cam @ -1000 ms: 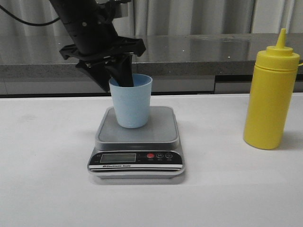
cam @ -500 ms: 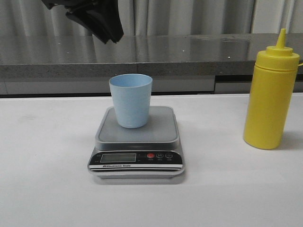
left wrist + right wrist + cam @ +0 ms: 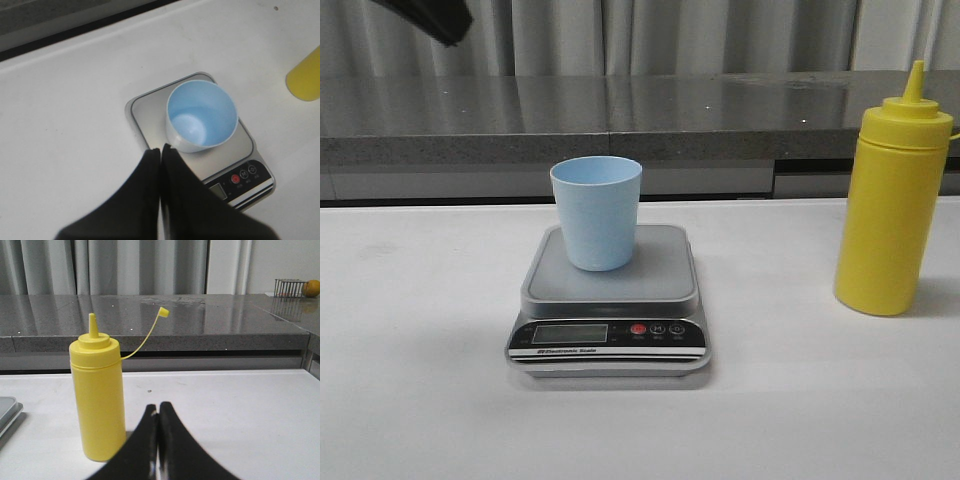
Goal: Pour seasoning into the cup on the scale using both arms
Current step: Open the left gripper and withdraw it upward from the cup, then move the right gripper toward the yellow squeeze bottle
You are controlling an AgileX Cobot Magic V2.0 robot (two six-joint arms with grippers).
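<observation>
Seasoning bottle (image 3: 893, 195) stands upright on desk (image 3: 420, 420), long axis vertical, well apart from scale (image 3: 609, 310), on scale's right side. Right end effector (image 3: 158, 412) is nearer arm: bottle sits just ahead, slightly off to one side, nozzle uncapped. Its fingers clenched, empty. Left end effector (image 3: 161, 155) also clenched, empty, above scale w/ blue cup (image 3: 596, 212) on plate.

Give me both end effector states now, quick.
Left end effector: closed, empty, above the pale blue plastic cup.
Right end effector: closed, empty, facing the yellow plastic squeeze bottle.
</observation>
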